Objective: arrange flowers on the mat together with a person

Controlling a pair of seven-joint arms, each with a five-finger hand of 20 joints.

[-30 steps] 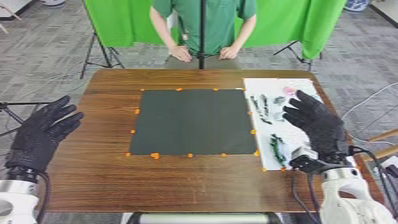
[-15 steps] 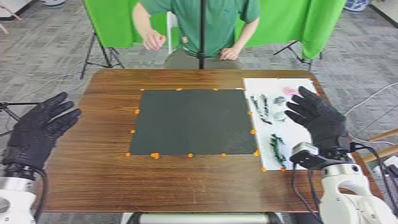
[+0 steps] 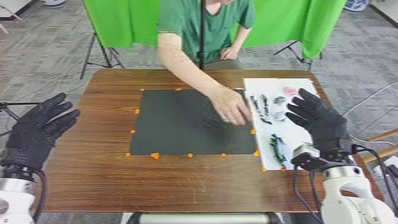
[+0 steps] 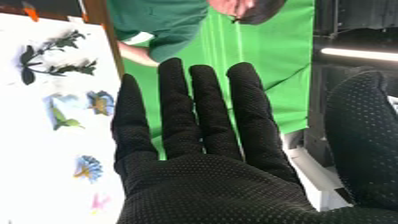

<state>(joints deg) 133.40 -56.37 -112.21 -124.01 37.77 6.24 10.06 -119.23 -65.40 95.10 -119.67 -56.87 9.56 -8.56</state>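
Head view: the person's hand (image 3: 229,106) and forearm mask part of the mat (image 3: 178,122) near its right edge; contact with the mat and any item under the palm cannot be determined. The robot's right hand (image 3: 322,127) occludes part of the white sheet (image 3: 266,83), the pale blooms (image 3: 279,100) on it are too small to identify, and the left arm (image 3: 13,202) and right arm (image 3: 345,200) are cut off by the frame. Right wrist view: sheet and thumb cropped by the picture's edge; pink flower (image 4: 99,200) blurred, petals indistinct.
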